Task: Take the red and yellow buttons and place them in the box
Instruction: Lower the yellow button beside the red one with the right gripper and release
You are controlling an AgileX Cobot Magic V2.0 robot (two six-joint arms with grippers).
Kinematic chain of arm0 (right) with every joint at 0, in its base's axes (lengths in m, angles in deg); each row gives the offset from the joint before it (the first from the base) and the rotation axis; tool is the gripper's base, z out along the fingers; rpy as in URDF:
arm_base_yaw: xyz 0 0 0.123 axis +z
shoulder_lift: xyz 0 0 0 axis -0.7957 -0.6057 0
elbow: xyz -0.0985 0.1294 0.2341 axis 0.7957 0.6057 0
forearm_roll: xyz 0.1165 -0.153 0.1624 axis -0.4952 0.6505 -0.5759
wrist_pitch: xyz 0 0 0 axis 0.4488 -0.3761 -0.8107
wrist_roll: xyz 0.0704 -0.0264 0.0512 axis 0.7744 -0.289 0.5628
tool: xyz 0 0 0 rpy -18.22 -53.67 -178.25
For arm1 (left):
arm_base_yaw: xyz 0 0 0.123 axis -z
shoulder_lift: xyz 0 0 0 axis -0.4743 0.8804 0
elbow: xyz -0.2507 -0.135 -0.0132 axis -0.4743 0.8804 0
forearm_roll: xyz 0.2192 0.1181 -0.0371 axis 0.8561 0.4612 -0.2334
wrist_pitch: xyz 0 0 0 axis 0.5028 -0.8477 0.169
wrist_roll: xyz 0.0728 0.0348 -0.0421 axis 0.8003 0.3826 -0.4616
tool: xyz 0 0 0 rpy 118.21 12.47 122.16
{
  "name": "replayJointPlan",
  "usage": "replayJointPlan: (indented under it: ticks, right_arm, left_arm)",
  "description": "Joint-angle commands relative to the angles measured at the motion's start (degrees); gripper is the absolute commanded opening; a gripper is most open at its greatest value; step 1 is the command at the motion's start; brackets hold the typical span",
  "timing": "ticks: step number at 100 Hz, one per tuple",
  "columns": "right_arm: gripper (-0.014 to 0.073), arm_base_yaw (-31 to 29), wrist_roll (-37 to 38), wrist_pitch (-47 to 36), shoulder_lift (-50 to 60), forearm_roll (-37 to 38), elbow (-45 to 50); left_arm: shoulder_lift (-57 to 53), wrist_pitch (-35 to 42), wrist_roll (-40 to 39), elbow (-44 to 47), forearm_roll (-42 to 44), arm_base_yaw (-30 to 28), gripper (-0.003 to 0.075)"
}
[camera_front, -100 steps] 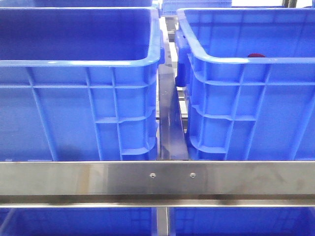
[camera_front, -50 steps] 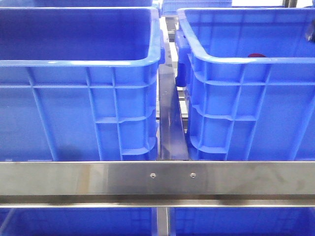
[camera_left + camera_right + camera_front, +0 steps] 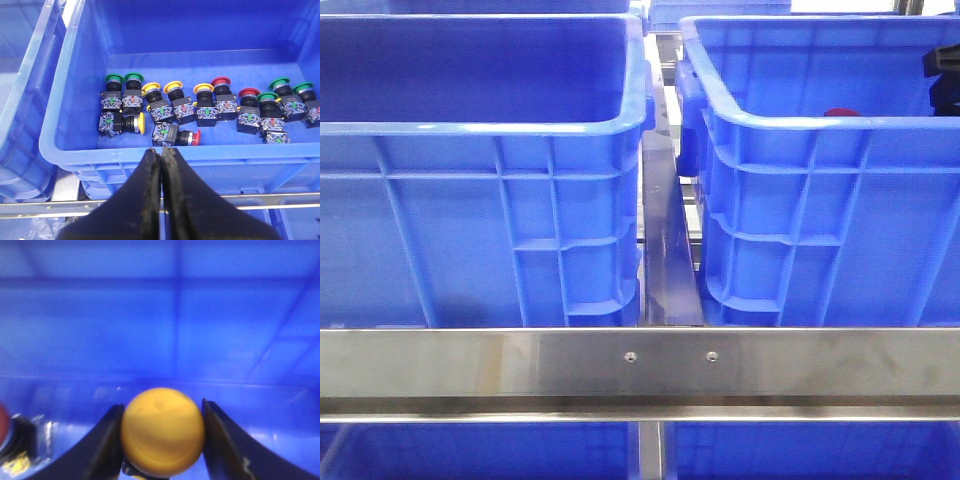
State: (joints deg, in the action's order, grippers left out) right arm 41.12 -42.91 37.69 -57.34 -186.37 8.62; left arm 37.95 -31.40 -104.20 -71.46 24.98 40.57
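Right gripper clamped on a yellow button inside a blue crate; left gripper idle and closed.

Nearest, the right gripper (image 3: 161, 440) has its jaws pressed against both sides of the yellow button (image 3: 162, 437), cap toward the camera, probably pinched across the cap so it rides steady. Just beside it a red button (image 3: 4, 427) lies on the crate floor (mostly cut off). The left gripper (image 3: 161, 165) has its jaws together, holding nothing, over the near rim of the supply crate (image 3: 70, 75), where rows of green, yellow and red buttons (image 3: 150, 90) lie. Front view: a red cap (image 3: 840, 113) peeks over the right crate (image 3: 770, 120), the likely target box; the dark arm part (image 3: 945, 75) beyond it is unclear.
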Motion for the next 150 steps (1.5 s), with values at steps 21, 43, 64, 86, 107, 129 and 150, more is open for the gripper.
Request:
replayJointPlan:
  ticks: [21, 43, 64, 86, 107, 129, 150]
  right_arm:
    - [0.0204, -0.3, -0.7, 2.2, -1.1, -6.1, -4.4]
    - [0.0206, -0.3, -0.7, 2.0, -3.5, -6.1, -4.3]
    - [0.0274, -0.3, -0.7, 3.5, -3.3, -6.1, -4.3]
    - [0.054, -0.3, -0.7, 3.7, -2.8, -6.1, -4.3]
    - [0.0595, -0.3, -0.7, 3.3, 0.3, -6.1, -4.3]
    - [0.0595, -0.1, -0.6, 2.8, 7.5, -6.1, -3.1]
    - [0.0595, 2.2, 1.9, -1.5, 18.0, -6.1, 1.9]
  left_arm:
    - [0.2, 4.2, -0.5, -1.6, 0.5, -0.2, -0.0019]
    - [0.2, 4.2, -0.5, -1.6, 0.5, -0.2, -0.0019]
    - [0.2, 4.2, -0.5, -1.6, 0.5, -0.2, -0.0019]
    - [0.2, 4.2, -0.5, -1.6, 0.5, -0.2, -0.0019]
    - [0.2, 4.2, -0.5, -1.6, 0.5, -0.2, -0.0019]
    - [0.2, 4.2, -0.5, -1.6, 0.5, -0.2, -0.0019]
    - [0.2, 4.2, -0.5, -1.6, 0.5, -0.2, -0.0019]
